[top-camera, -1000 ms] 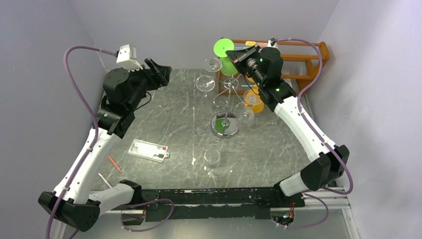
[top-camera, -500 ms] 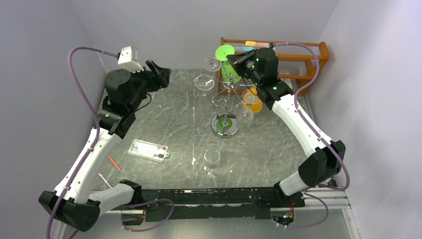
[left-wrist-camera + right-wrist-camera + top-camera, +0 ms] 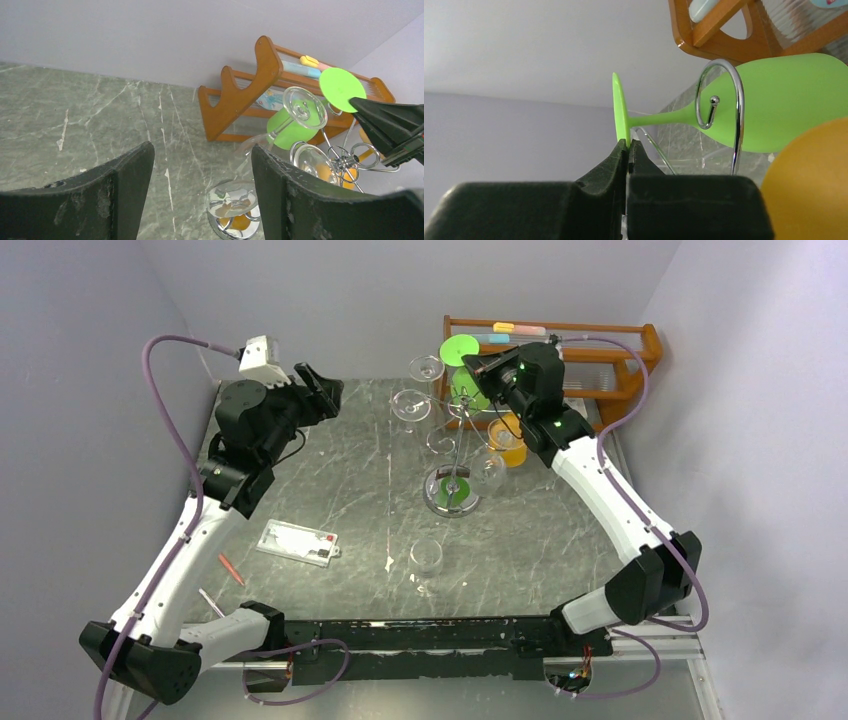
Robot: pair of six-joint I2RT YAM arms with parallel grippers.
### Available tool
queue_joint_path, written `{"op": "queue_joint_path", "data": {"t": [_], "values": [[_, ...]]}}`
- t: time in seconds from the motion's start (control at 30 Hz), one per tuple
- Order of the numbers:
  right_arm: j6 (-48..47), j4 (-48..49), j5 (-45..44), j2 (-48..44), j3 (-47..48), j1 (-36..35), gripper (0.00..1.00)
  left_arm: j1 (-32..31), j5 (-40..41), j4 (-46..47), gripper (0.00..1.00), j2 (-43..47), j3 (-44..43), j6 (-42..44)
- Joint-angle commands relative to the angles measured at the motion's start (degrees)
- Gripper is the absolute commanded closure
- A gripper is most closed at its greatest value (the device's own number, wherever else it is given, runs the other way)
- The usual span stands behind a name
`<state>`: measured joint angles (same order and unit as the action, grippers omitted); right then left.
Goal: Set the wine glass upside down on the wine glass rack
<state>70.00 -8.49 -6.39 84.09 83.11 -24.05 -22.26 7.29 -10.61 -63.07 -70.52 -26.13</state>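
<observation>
Fingers point(image 3: 610, 164) of the right gripper point(image 3: 627, 149) pinch the green wine glass point(image 3: 789, 107) foot beside the wine glass rack point(image 3: 441, 501); left gripper point(image 3: 202, 160) spread.

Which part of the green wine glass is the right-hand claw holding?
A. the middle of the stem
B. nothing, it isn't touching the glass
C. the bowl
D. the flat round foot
D: in the right wrist view the right gripper is shut on the edge of the flat round foot of the green wine glass, which is still behind a curl of the wine glass rack.
</observation>
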Motion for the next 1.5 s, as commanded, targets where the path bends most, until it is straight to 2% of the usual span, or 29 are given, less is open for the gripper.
{"op": "queue_joint_path", "data": {"t": [0.0, 0.27, 0.47, 0.63, 0.97, 1.33, 1.47], "values": [[-0.7, -1.2, -3.6, -4.0, -0.8, 0.4, 1.00, 0.3, 0.4, 0.3, 0.25, -0.3, 0.7, -0.1], [-1.7, -4.7, -7.5, -4.8, 0.1, 0.5, 1.00, 0.3, 0.2, 0.1, 0.25, -0.3, 0.7, -0.2], [-1.6, -5.3, -6.8, -3.6, 0.3, 0.4, 1.00, 0.3, 1.0, -0.3, 0.25, 0.1, 0.8, 0.3], [-1.7, -5.2, -11.1, -5.8, -1.2, 0.4, 1.00, 0.4, 1.1, -0.1, 0.25, 0.4, 1.1, 0.3], [-4.0, -3.5, -16.8, -7.1, -1.9, 0.4, 1.00, 0.4, -6.7, 0.0, 0.25, 0.5, 0.5, -0.2], [-7.0, -1.5, -11.7, -1.4, 2.1, 0.4, 0.97, 0.4, -14.5, -2.1, 0.24, 3.2, 0.8, -0.1], [-6.6, -1.4, -10.0, -1.6, 1.4, 0.4, 0.88, 0.4, -13.9, -2.5, 0.24, 4.2, 1.2, 0.2]]}}
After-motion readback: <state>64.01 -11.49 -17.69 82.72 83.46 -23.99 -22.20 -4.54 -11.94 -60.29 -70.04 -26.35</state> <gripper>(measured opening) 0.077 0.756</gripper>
